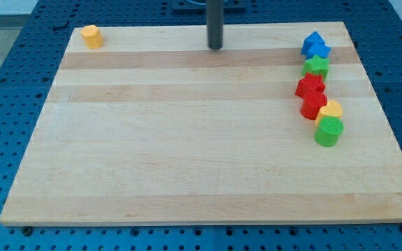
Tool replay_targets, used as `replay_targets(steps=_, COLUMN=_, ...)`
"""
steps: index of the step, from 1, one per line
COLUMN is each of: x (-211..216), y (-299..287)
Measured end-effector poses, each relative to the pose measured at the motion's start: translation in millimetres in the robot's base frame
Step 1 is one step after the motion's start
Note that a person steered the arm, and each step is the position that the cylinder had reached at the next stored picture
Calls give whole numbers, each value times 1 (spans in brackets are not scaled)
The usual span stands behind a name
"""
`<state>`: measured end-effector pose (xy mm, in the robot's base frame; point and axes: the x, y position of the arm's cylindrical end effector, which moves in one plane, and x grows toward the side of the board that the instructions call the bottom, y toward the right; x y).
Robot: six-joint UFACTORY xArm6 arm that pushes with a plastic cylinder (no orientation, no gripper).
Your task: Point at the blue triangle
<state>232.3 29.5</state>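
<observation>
My tip (216,47) stands near the top middle of the wooden board (187,153). Two blue blocks touch at the board's top right: one with a pointed top (313,42), which looks like the blue triangle, and another (322,50) just right and below it. They lie far to the right of my tip, nothing between.
Below the blue blocks runs a column of touching blocks: a green star (317,66), two red blocks (310,86) (313,104), a yellow block (331,109) and a green cylinder (329,131). A yellow block (91,35) sits at the top left corner.
</observation>
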Motion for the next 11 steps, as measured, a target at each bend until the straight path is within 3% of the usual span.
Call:
replay_targets(steps=1, x=-34, y=66)
replay_targets(steps=2, x=-39, y=147)
replay_targets(steps=3, x=-31, y=207)
replay_targets(steps=5, x=-3, y=271)
replay_targets(steps=8, x=39, y=273)
replay_targets(steps=11, x=24, y=202)
